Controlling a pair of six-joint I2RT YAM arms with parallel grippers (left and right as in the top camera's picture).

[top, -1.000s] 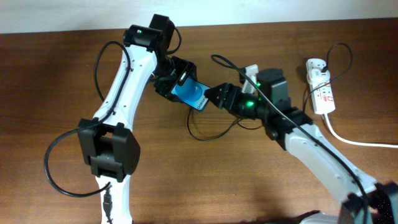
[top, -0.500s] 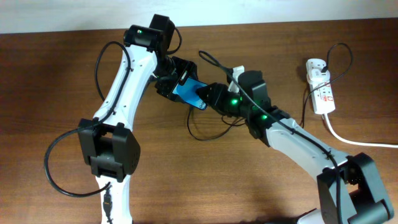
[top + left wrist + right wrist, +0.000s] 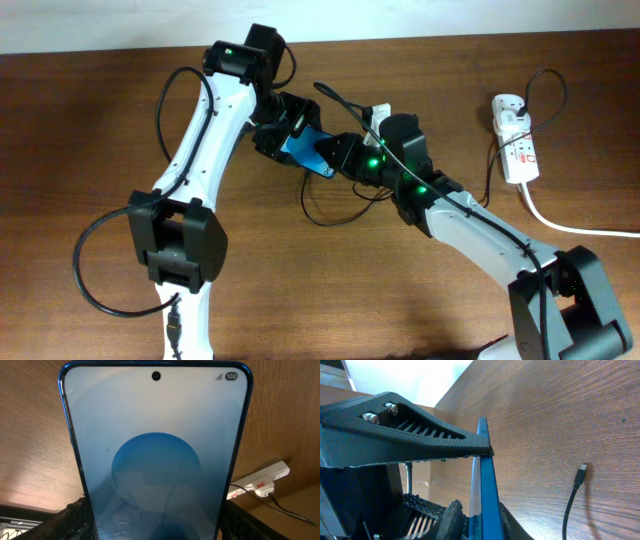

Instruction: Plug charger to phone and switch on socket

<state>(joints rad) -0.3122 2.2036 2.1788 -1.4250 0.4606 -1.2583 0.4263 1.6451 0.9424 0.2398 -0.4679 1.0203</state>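
Note:
The phone (image 3: pixel 303 150), blue screen lit, hangs tilted above the table. My left gripper (image 3: pixel 290 128) is shut on it across its width. In the left wrist view the phone (image 3: pixel 155 450) fills the frame between the two black fingers (image 3: pixel 75 521). My right gripper (image 3: pixel 330 156) has come to the phone's lower end. The right wrist view shows the phone (image 3: pixel 487 485) edge-on, and the right gripper (image 3: pixel 482 521) is closing on its two faces. The charger's connector tip (image 3: pixel 580 475) lies loose on the wood, and its thin cable (image 3: pixel 325 222) loops under the right arm. The socket (image 3: pixel 518 145) lies at the far right.
A thick white cord (image 3: pixel 570 225) runs from the socket off the right edge. The socket (image 3: pixel 260 480) also shows beyond the phone in the left wrist view. A left gripper finger (image 3: pixel 405 420) crosses the top of the right wrist view. Both arms crowd the table's middle.
The right arm has swung left to the phone's lower end and its jaws are closing on the phone. The left arm has held still with the phone.

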